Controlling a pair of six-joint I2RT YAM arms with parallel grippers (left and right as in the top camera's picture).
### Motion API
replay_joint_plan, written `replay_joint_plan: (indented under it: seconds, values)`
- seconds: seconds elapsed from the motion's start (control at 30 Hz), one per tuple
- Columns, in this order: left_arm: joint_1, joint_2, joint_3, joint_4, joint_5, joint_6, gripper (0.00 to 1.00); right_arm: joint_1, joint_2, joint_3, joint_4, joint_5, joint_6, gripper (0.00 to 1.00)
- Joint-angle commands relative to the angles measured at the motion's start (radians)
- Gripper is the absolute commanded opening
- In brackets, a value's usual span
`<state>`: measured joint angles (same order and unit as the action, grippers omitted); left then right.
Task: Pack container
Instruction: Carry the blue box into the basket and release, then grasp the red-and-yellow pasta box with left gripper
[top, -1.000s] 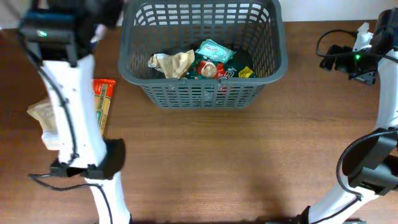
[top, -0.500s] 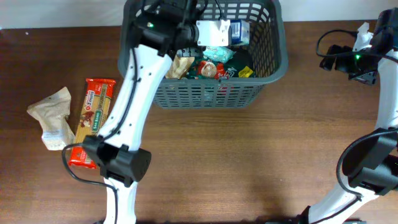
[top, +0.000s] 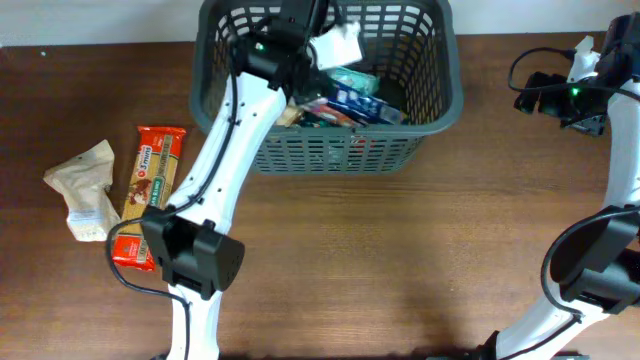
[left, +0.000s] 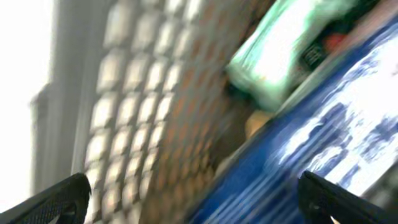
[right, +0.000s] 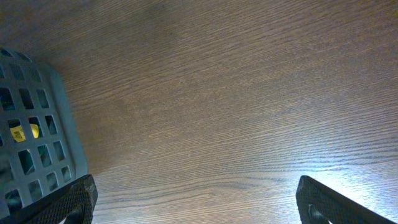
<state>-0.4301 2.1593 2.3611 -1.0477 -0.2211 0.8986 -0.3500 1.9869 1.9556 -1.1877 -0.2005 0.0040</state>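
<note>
1. Reaching into the container (top: 330, 152), the left hand (left: 198, 202) hangs over the packets inside, its two fingers spread wide and gripping nothing
2. The container stands at the far middle of the desk (top: 400, 260); its slotted wall fills the left of the left wrist view, blurred
3. Below that hand a blue packet (top: 357, 103) lies aslant on top of the other contents, next to a pale green packet (top: 348, 78)
4. Outside the container, on the left part of the desk, a red pasta packet (top: 152, 190) lies lengthwise just beside a crumpled beige bag (top: 85, 185); the left arm crosses over the red packet's near end
5. The right hand (right: 196, 199) is off to the right of the container, over bare wood, fingers wide apart and empty
6. In the right wrist view a corner of the container shows at the left edge, with something yellow (right: 22, 132) visible through its slots
</note>
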Motion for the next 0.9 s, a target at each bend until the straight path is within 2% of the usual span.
replay_joint_plan:
  seconds: [0.0, 0.1, 0.23, 0.37, 0.43, 0.5, 0.67, 0.87]
  values:
    - [0.002, -0.1, 0.144, -0.087, -0.196, -0.158, 0.99, 0.002, -0.016, -0.002, 0.002, -0.005, 0.009, 0.99]
    - [0.024, -0.148, 0.254, -0.2, -0.199, -0.25, 0.99, 0.002, -0.016, -0.002, 0.002, -0.005, 0.009, 0.99]
    - [0.115, -0.259, 0.264, -0.253, -0.186, -0.329, 0.99, 0.002, -0.016, -0.002, 0.002, -0.005, 0.009, 0.99]
    - [0.286, -0.359, 0.197, -0.265, -0.16, -0.451, 0.99, 0.002, -0.016, -0.002, 0.002, -0.005, 0.009, 0.99]
    - [0.391, -0.382, 0.148, -0.335, -0.155, -0.581, 0.99, 0.002, -0.016, -0.002, 0.002, -0.005, 0.009, 0.99]
    - [0.508, -0.381, 0.09, -0.423, -0.079, -0.665, 0.99, 0.002, -0.016, -0.002, 0.002, -0.005, 0.009, 0.99]
    - [0.721, -0.33, -0.174, -0.459, 0.254, -0.638, 0.99, 0.002, -0.016, -0.002, 0.002, -0.005, 0.009, 0.99]
    - [0.784, -0.207, -0.531, -0.315, 0.251, -0.613, 0.99, 0.002, -0.016, -0.002, 0.002, -0.005, 0.009, 0.99]
